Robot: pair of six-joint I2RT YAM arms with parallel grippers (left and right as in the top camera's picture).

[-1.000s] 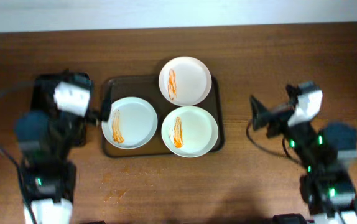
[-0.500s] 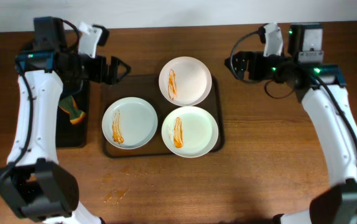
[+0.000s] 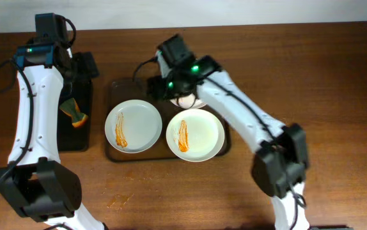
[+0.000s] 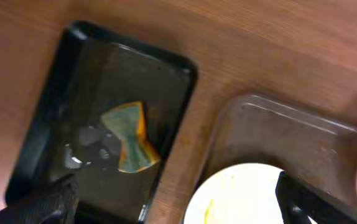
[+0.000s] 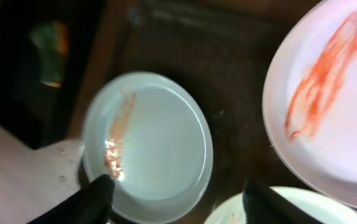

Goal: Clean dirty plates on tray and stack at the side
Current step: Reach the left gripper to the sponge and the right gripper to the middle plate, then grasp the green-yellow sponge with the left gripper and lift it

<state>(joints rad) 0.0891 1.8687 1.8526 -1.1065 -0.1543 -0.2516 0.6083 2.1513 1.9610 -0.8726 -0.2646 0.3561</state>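
Three white plates with orange-red sauce streaks lie on the brown tray (image 3: 116, 86). The left plate (image 3: 133, 126) and the front right plate (image 3: 195, 135) show fully. The back plate (image 3: 193, 102) is mostly hidden under my right arm. My right gripper (image 3: 156, 88) hangs over the tray's back, open, with the left plate (image 5: 147, 143) below its spread fingers (image 5: 94, 199) and the back plate (image 5: 334, 93) to the side. My left gripper (image 3: 87, 66) is open and empty, high over the gap between the two trays; its wrist view shows the left plate (image 4: 241, 193).
A narrow black tray (image 3: 75, 137) lies left of the brown tray and holds a green and yellow sponge (image 3: 73, 112), also in the left wrist view as the sponge (image 4: 129, 137). Orange stains (image 3: 119, 201) mark the wooden table in front.
My right arm has swung from the table's right side across to the brown tray, covering the back plate. My left gripper has drawn back left toward the black tray.
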